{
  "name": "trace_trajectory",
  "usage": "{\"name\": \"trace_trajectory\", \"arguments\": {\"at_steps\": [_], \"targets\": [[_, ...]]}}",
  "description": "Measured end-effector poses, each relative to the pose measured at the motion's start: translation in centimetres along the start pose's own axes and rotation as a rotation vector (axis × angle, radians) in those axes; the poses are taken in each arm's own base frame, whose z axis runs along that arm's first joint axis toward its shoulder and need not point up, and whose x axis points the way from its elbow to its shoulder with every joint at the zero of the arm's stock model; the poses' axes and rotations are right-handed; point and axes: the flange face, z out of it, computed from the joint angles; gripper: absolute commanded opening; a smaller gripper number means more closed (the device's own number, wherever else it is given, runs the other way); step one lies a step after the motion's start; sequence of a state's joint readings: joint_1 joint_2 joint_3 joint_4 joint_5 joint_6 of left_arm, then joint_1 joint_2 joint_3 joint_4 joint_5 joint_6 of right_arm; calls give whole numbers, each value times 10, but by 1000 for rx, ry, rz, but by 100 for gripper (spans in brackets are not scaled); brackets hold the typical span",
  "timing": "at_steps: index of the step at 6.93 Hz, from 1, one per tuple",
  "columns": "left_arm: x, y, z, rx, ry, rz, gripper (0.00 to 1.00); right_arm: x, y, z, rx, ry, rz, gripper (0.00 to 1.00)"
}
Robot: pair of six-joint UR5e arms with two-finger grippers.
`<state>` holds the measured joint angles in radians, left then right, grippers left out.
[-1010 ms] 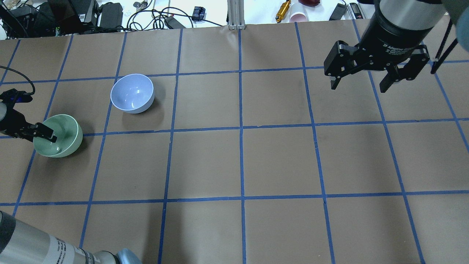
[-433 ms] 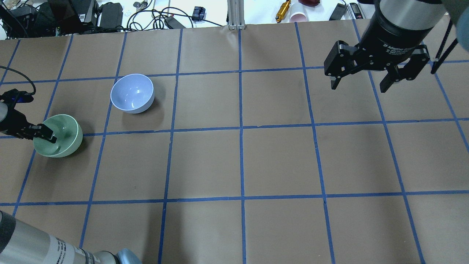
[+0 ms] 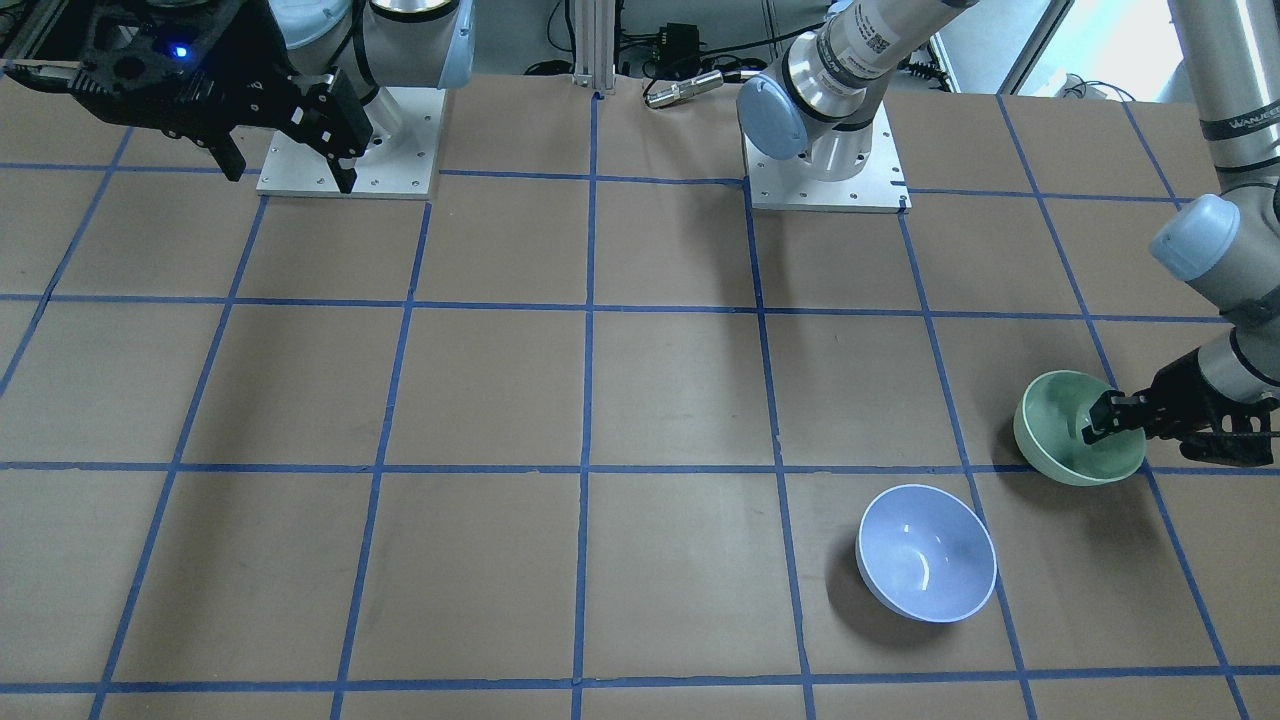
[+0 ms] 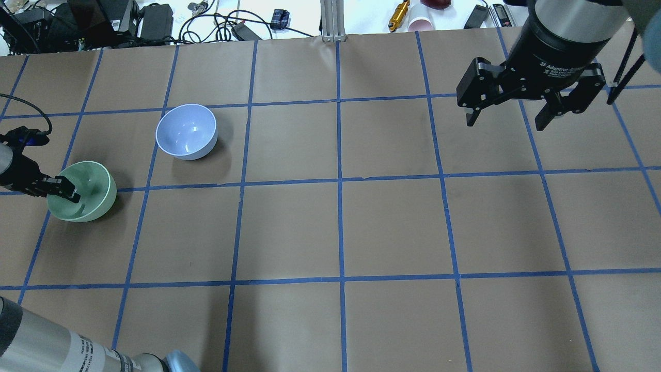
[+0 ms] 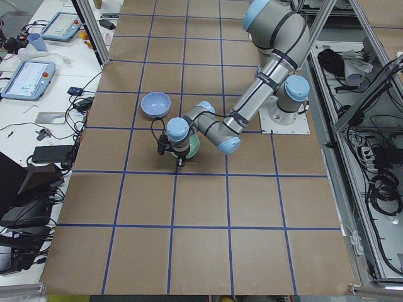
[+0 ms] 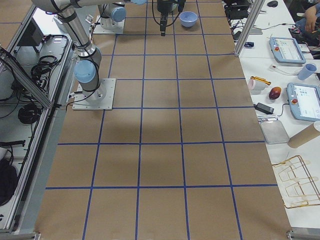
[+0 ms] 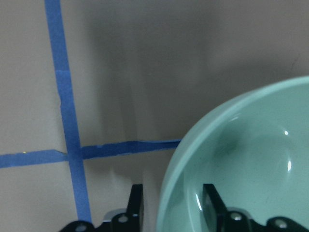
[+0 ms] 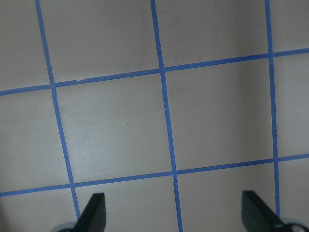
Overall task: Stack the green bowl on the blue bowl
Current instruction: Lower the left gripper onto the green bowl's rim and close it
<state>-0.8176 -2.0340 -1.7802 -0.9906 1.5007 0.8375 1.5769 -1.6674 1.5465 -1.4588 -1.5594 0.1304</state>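
green bowl (image 4: 95, 199): mint, glossy | blue bowl (image 4: 186, 132): periwinkle, upright, nearby, apart

one green bowl (image 4: 89, 200), one blue bowl (image 4: 186, 132)

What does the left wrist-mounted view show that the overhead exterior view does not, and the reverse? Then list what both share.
Only the left wrist-mounted view shows that the left claw straddles the rim of the glossy mint-green round bowl, one finger inside and one outside, with a gap on each side. Only the overhead exterior view shows the glossy periwinkle-blue round bowl, apart from the green one, and the open right claw above the table's far right. Both show the green bowl, the left claw and the brown paper table with its blue tape grid.
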Motion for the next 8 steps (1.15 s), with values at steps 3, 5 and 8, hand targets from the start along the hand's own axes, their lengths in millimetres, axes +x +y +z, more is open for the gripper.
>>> {"name": "trace_trajectory", "arguments": {"at_steps": [3, 5, 8], "targets": [[2, 2, 4, -7, 10, 3, 0, 0, 0, 0, 1, -1, 0, 100], [3, 5, 4, -11, 11, 3, 0, 0, 0, 0, 1, 0, 0, 100], [4, 5, -8, -6, 1, 7, 0, 0, 0, 0, 0, -1, 0, 100]]}}
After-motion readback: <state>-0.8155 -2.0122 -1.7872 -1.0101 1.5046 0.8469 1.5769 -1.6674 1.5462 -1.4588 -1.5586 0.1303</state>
